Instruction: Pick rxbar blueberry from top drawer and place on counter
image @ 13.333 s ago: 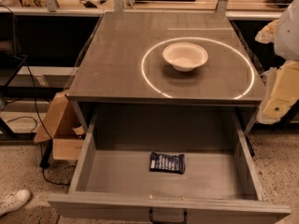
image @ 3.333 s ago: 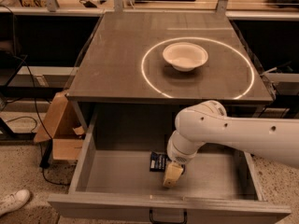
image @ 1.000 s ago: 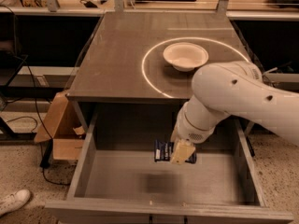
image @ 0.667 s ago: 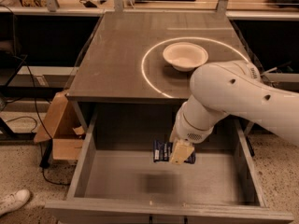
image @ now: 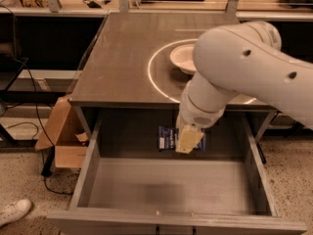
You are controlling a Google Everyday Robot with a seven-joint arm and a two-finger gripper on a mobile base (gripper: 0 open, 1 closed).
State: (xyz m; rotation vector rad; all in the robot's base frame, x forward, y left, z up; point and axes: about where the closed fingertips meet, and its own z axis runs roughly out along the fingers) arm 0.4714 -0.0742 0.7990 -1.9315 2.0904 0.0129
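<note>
While the claw (image: 186,142) pinches the rxbar blueberry (image: 167,138) above the top drawer (image: 205,187), lifting is in hand. Next: clear bench (image: 122,58) edge, set down.

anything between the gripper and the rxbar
Nothing, in the camera view: the gripper grips the rxbar blueberry directly, above the open top drawer.

- No words, numbers or signs can be read.
- The bar (image: 167,138) carries pale print, too blurred to make out.
- The gripper (image: 188,141) clasps the bar over the drawer (image: 210,182), just below the counter (image: 122,58) edge.
</note>
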